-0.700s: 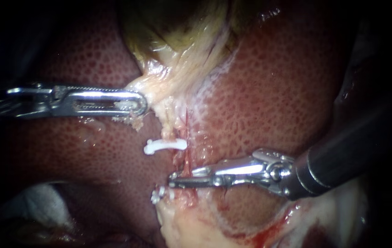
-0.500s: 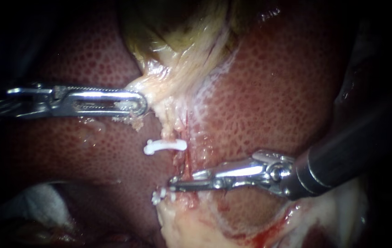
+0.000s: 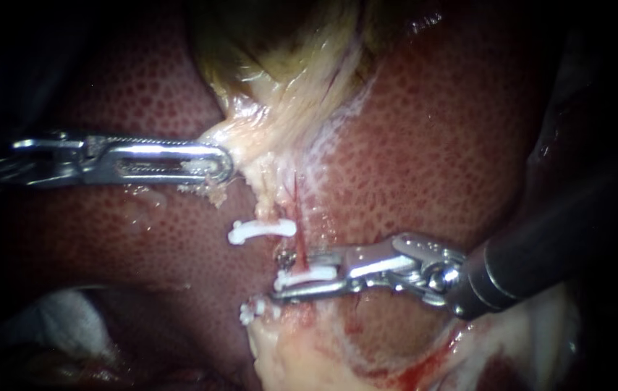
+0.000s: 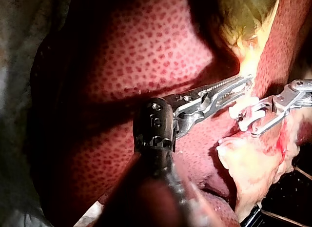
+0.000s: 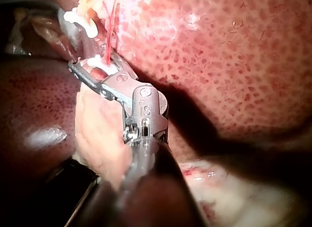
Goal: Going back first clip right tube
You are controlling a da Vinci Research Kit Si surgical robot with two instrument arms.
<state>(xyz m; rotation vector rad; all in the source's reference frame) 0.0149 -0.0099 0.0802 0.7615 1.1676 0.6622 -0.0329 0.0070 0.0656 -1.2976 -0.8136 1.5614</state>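
My right instrument [image 3: 281, 277] comes in from the lower right, jaws open around a thin red tube [image 3: 296, 192]. A white clip [image 3: 310, 275] sits across that tube in the gap between the jaws. The right wrist view shows the same clip [image 5: 101, 62] inside the open jaws [image 5: 90, 66]. A second white clip [image 3: 262, 230] lies just above, on pale tissue to the left of the tube. My left instrument [image 3: 221, 165] reaches in from the left, shut on the pale tissue at the gallbladder's [image 3: 280, 65] lower end. From the left wrist, its jaws [image 4: 240, 84] lie close to the right instrument [image 4: 244, 123].
Mottled red liver [image 3: 432, 145] surrounds the cleft on both sides. Another white clip [image 3: 251, 311] sits at the top edge of a pale, blood-streaked lump of tissue [image 3: 302, 355] below the right jaws. White gauze [image 3: 63, 318] shows at the lower left.
My right instrument's jaws have parted, baring a white clip on the tube between them; before, they lay close together. The left instrument has held still.
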